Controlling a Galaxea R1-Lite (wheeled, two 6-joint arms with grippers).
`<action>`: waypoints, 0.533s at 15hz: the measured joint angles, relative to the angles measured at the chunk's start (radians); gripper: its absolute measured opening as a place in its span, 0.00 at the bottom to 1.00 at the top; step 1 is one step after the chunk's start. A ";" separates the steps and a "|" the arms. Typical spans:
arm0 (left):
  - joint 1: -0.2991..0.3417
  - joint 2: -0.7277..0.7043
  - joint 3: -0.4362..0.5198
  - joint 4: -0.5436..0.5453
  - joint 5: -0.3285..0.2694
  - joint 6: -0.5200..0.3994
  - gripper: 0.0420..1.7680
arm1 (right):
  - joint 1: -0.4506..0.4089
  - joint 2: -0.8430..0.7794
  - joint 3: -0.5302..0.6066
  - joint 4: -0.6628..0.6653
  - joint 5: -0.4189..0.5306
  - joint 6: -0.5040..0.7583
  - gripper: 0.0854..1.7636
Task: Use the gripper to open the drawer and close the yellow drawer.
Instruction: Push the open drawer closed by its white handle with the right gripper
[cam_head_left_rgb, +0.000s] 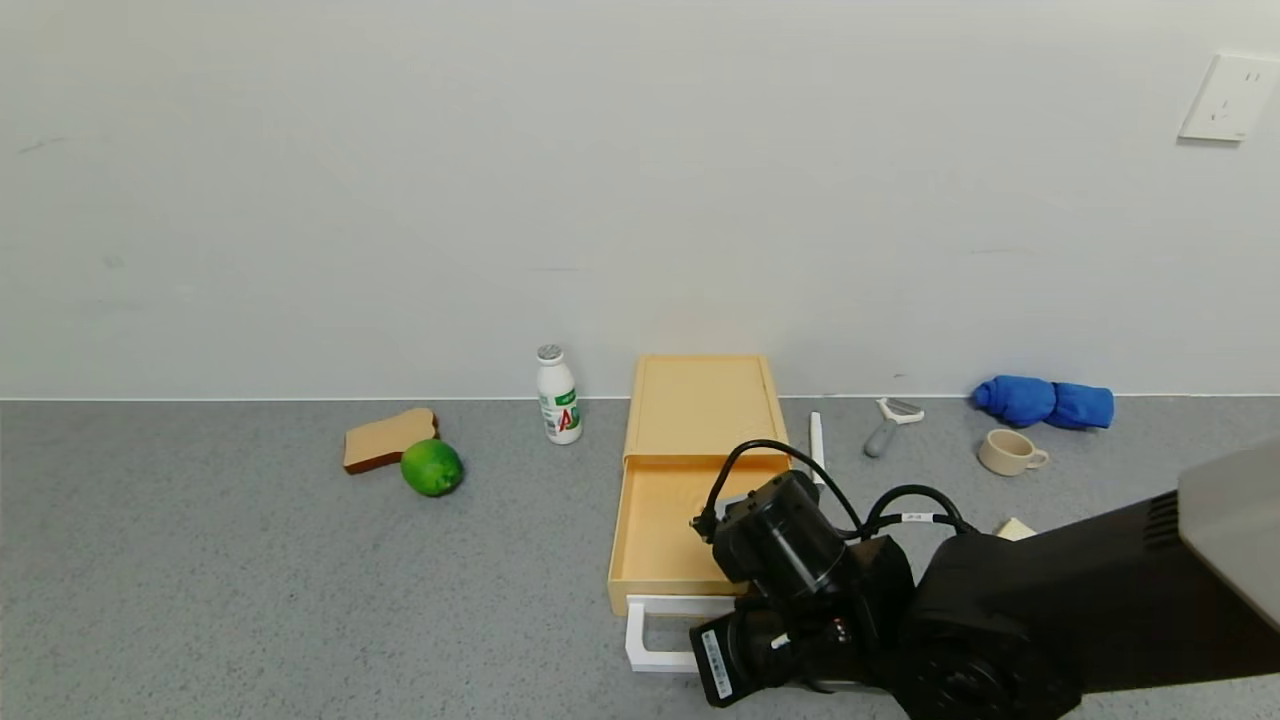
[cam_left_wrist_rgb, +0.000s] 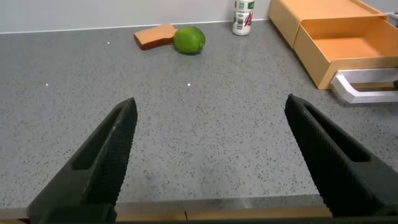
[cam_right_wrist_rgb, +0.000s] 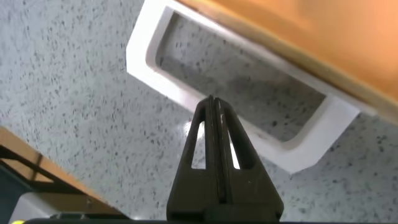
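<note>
Pale yellow plastic, the drawer (cam_head_left_rgb: 668, 525) sits pulled out of its box, white handle (cam_head_left_rgb: 660, 632) nearest the robot. The right gripper (cam_right_wrist_rgb: 214, 109), fingers pressed together on nothing, hangs at the handle's near bar, seemingly just outside the loop. Closing means pushing toward the wall. The left gripper (cam_left_wrist_rgb: 211, 155) idles spread apart, well left.

Plain white wall (cam_head_left_rgb: 400, 200) with a socket plate (cam_head_left_rgb: 1228, 98) behind a speckled grey counter (cam_head_left_rgb: 200, 580).
</note>
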 joint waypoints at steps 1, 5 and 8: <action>0.000 0.000 0.000 0.000 0.000 0.000 0.97 | 0.003 -0.007 0.002 0.011 0.002 0.002 0.02; 0.000 0.000 0.000 0.000 0.000 0.000 0.97 | 0.026 -0.014 0.017 0.019 0.002 0.005 0.02; 0.000 0.000 0.000 0.000 0.000 0.000 0.97 | 0.047 -0.005 0.029 0.018 -0.001 0.003 0.02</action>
